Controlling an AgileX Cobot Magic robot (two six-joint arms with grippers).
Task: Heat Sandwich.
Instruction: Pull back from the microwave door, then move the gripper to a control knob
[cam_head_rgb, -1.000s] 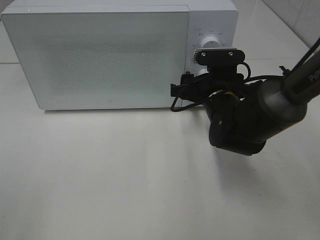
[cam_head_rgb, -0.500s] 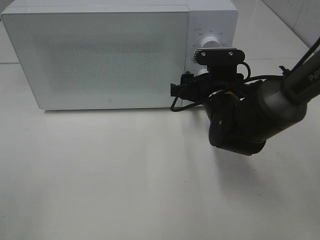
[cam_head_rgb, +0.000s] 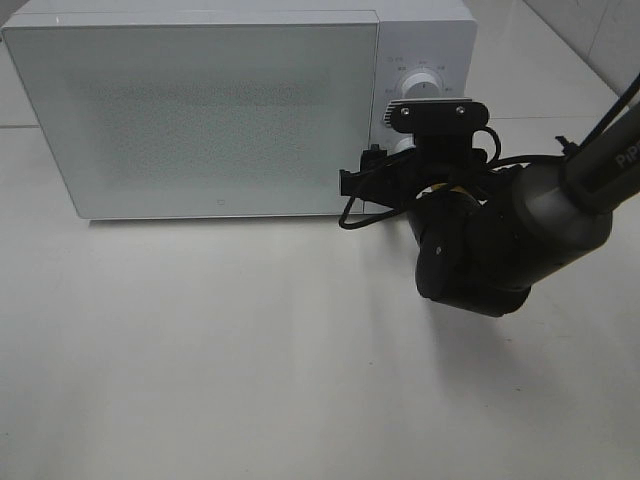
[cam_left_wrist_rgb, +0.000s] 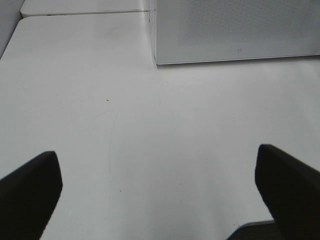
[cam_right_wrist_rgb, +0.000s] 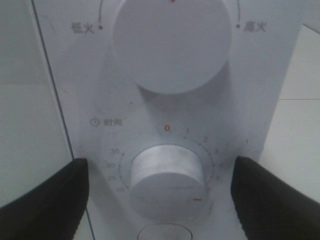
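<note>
The sandwich is out of view. The white microwave (cam_head_rgb: 200, 110) stands at the back of the table with its door closed. My right gripper (cam_right_wrist_rgb: 160, 195) is open in front of its control panel, one finger on each side of the lower timer knob (cam_right_wrist_rgb: 167, 182) and neither touching it. A red mark on that knob points to the lower right. Above it is the larger power knob (cam_right_wrist_rgb: 172, 42). In the exterior view the right arm's wrist (cam_head_rgb: 440, 130) covers the lower part of the panel. My left gripper (cam_left_wrist_rgb: 159, 190) is open and empty over bare table.
The left wrist view shows the microwave's lower front corner (cam_left_wrist_rgb: 156, 61) ahead of the left gripper. The white tabletop (cam_head_rgb: 200, 350) spreads out in front of the microwave. The right arm's dark elbow (cam_head_rgb: 480, 250) hangs over the table's right half.
The right arm has shifted only very slightly in front of the panel. Nothing else differs.
</note>
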